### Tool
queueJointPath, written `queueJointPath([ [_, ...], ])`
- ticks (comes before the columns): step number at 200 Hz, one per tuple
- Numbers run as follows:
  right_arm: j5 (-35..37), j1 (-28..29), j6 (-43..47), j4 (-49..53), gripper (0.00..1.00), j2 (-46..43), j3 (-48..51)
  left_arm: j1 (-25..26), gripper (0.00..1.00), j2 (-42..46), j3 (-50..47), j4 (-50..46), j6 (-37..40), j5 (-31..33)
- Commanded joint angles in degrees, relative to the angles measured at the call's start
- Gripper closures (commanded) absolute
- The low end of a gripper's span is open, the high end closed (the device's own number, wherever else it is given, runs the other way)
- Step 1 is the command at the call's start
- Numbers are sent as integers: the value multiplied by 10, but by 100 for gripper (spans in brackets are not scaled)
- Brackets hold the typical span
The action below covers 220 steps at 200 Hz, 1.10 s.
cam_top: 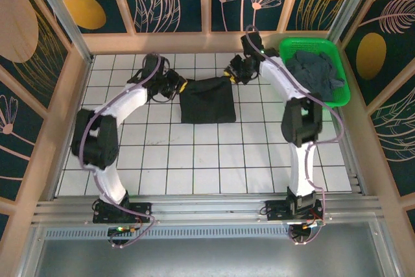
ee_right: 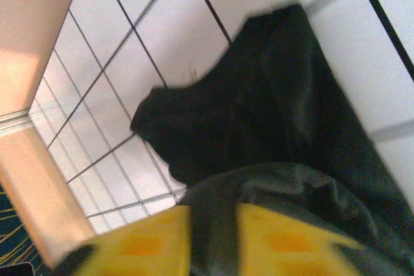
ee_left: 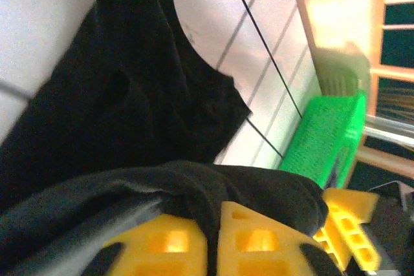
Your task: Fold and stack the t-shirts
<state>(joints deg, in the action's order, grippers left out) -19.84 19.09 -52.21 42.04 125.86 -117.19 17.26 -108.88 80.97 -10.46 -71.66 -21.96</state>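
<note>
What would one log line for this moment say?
left gripper: shut on black t-shirt; right gripper: shut on black t-shirt; grey t-shirt: in basket

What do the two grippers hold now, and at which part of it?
Both hold the black t-shirt: the left gripper pinches its far left corner, the right gripper its far right corner.

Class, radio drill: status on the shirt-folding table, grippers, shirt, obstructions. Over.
Left gripper, right gripper: both shut on black t-shirt, far edge corners. Shirt partly folded on table. Blue-grey t-shirt in green basket. No obstruction seen.
</note>
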Motion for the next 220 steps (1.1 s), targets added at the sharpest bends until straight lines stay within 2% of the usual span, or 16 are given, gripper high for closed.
queueJointPath([
  [1,-6,-16,75,42,48,81,-143,-11,49,-68,65,3,24,0],
  [7,2,-20,82,68,43,100,-178,-11,38,-83,90,-3,36,-1],
  [14,13,-22,85,95,40,110,-205,-11,30,-89,110,-9,51,2],
  [29,40,-17,95,98,39,81,-177,-11,26,-70,118,-5,68,9],
  [45,63,-6,105,33,38,-9,-45,-10,27,-21,72,4,66,6],
  [65,72,9,99,-56,40,-134,137,9,33,64,-44,33,32,-2],
  [96,43,33,58,-206,40,-329,419,96,40,168,-202,111,-89,2],
  [110,43,42,36,-234,41,-400,505,142,37,180,-245,153,-165,24],
  [129,42,42,7,-248,40,-474,588,190,23,162,-269,192,-246,62],
  [147,35,38,-14,-253,39,-521,632,219,18,126,-270,237,-314,91],
  [178,26,31,-21,-237,39,-553,642,246,17,53,-260,327,-399,152],
  [220,18,15,-18,-206,39,-578,638,264,21,-34,-220,341,-476,177],
])
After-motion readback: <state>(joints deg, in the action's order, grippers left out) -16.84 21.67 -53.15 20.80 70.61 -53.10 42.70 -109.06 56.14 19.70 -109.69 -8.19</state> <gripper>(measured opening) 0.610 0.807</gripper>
